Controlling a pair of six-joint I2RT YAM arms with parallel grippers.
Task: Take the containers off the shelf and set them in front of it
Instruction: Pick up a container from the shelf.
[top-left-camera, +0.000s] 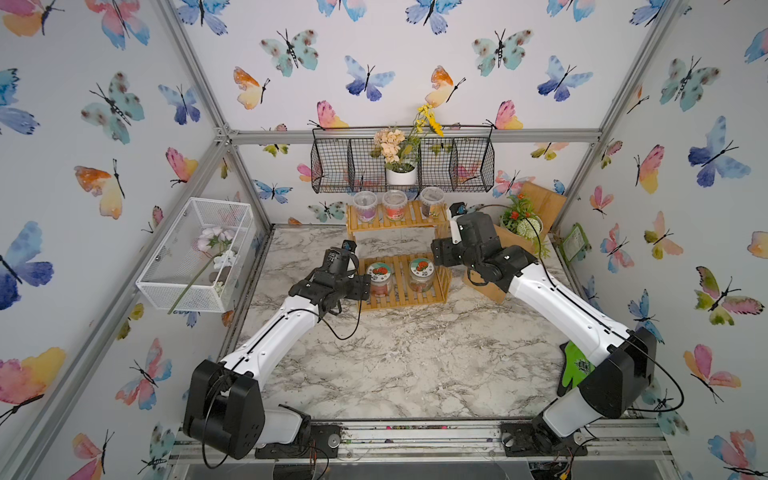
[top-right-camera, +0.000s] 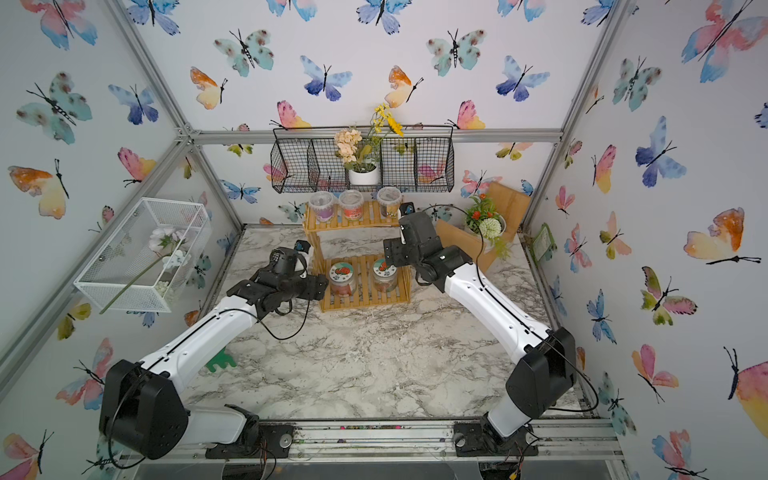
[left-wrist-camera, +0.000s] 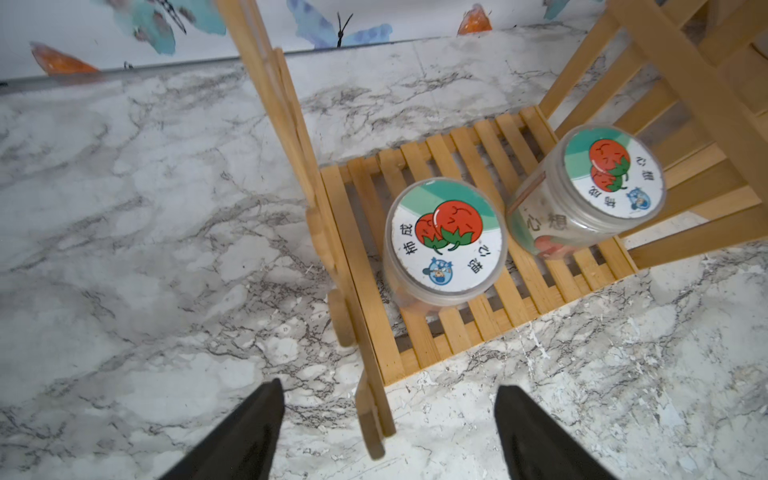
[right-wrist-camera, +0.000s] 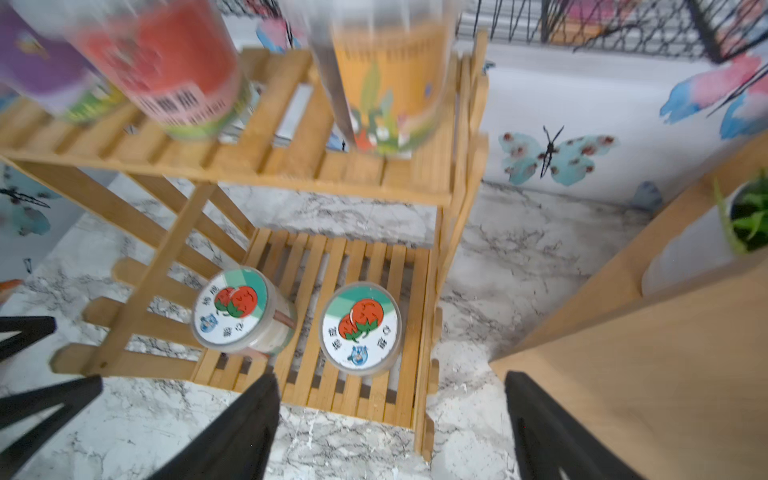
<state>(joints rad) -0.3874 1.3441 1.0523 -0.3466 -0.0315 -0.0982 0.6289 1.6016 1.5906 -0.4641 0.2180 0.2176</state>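
On the lower board of the small 2-tier bamboo shelf (left-wrist-camera: 540, 266) stand 2 clear jars with white red-pictured lids (left-wrist-camera: 446, 235), with 3 clear labelled cups (top-left-camera: 394, 204) above; left gripper (left-wrist-camera: 389, 386) and right gripper (right-wrist-camera: 391, 376) gape empty. A side rail seems to lie between the left jaws, so advancing may shove the shelf
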